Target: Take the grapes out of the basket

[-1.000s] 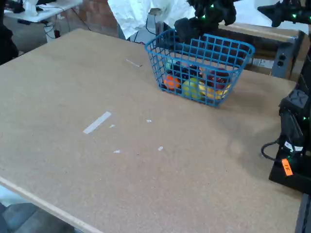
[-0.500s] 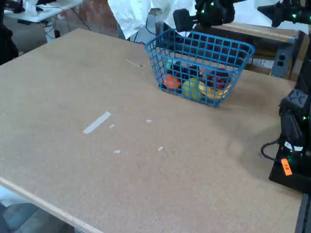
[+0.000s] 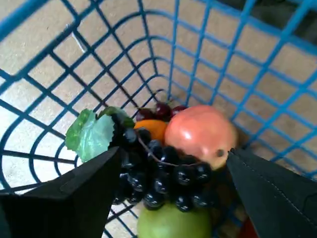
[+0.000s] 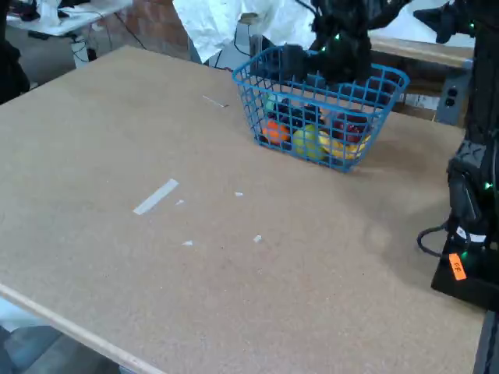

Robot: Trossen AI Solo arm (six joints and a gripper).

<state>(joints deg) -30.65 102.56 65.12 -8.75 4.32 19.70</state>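
None of the task is done: grapes point(image 3: 163, 176) lie in the basket point(image 3: 208, 54) among other fruit, end effector point(image 3: 171, 183) released, still above them, lift pending.

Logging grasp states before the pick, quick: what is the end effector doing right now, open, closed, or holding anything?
End effector: open and empty, fingers spread above the grapes in the basket.

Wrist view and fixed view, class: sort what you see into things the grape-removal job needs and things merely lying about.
Belongs to the job:
grapes
basket
gripper, open

Lying about:
red apple
green fruit
orange fruit
green leaf
tape strip
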